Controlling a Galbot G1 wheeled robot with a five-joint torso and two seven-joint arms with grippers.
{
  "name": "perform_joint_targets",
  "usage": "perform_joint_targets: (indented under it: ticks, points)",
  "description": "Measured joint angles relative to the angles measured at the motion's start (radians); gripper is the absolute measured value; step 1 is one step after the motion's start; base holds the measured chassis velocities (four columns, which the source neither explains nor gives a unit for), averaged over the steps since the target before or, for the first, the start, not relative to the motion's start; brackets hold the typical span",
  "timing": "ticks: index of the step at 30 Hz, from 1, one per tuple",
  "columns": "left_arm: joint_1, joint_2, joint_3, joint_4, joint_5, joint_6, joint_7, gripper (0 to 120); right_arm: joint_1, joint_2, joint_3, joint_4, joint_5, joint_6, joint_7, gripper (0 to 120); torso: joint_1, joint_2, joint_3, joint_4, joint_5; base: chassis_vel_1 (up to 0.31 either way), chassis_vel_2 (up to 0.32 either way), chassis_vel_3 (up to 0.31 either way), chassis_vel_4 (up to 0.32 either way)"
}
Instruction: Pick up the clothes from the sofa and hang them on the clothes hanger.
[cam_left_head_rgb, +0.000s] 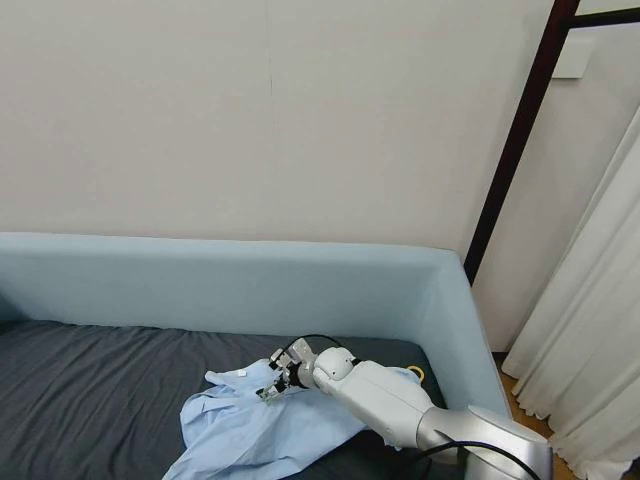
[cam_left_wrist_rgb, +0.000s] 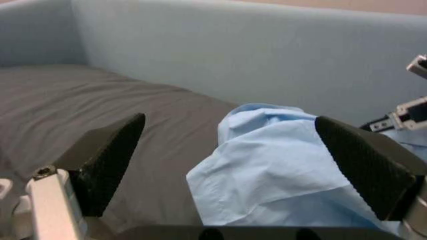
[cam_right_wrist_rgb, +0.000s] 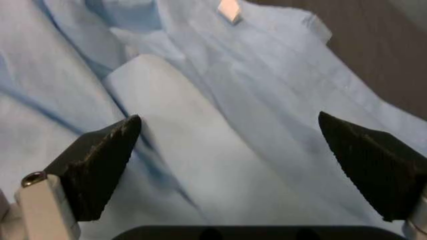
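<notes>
Head above sofa (cam_left_head_rgb: 250, 285), wrists close on shirt (cam_right_wrist_rgb: 220, 150)

Your pale blue sofa (cam_left_head_rgb: 250, 285) has a dark grey seat (cam_left_head_rgb: 90, 390), with one crumpled light blue shirt (cam_left_head_rgb: 250, 430) lying near its right end.

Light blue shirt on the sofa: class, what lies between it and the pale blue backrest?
Head view: bare dark grey seat cushion separates light blue shirt from pale blue backrest. Open right gripper hovers over shirt; open left gripper faces it.
</notes>
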Motion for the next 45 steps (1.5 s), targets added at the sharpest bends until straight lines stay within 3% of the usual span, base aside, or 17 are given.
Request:
perform_joint_targets:
  ticks: [6,9,21,24,26,31,37,45]
  points:
    - [-0.007,-0.005,0.001,0.0,-0.005,0.004,-0.007,100,0.004,-0.02,-0.068,0.027,-0.001,-0.022,-0.018,98,0.0,0.0,0.0,0.0,0.0001,0.0,0.0,0.0,0.0]
    - [-0.008,-0.014,0.003,-0.021,-0.008,0.013,-0.012,100,0.009,-0.025,-0.122,0.036,0.002,-0.017,-0.024,85,0.0,0.0,0.0,0.0,0.0002,0.0,0.0,0.0,0.0]
    - [-0.015,-0.008,-0.008,-0.004,-0.013,0.009,-0.02,100,0.009,-0.029,-0.131,0.055,0.007,-0.009,-0.018,47,0.0,0.0,0.0,0.0003,0.0001,0.0,0.0,0.0,0.0]
    - [-0.021,-0.015,-0.005,0.004,-0.01,0.008,-0.022,100,0.008,-0.056,-0.145,0.088,0.011,-0.009,-0.01,30,0.0,0.0,0.0,0.0002,0.0001,0.0,0.0,0.0,0.0]
    - [-0.023,-0.017,-0.003,0.006,-0.009,0.008,-0.022,100,0.008,-0.065,-0.15,0.1,0.013,-0.008,-0.008,27,0.0,0.0,0.0,0.0001,0.0001,0.0,0.0,0.0,0.0]
    - [-0.039,-0.015,-0.002,0.024,-0.005,0.008,-0.022,100,0.012,-0.113,-0.18,0.157,0.014,0.007,-0.012,4,0.0,0.0,0.0,0.0001,0.0002,0.0,0.0,0.0,0.0]
    - [-0.051,-0.004,-0.004,0.028,-0.008,0.01,-0.023,100,0.021,-0.153,-0.197,0.205,-0.033,0.075,-0.036,0,0.0,0.0,0.0,0.0001,0.0002,0.0,0.0,0.0,0.0]
    - [-0.065,0.008,-0.009,0.025,-0.033,0.019,-0.025,100,0.108,-0.223,-0.163,0.285,-0.187,0.318,-0.077,0,0.0,0.0,0.0,0.0002,0.0001,0.0,0.0,0.0,0.0]
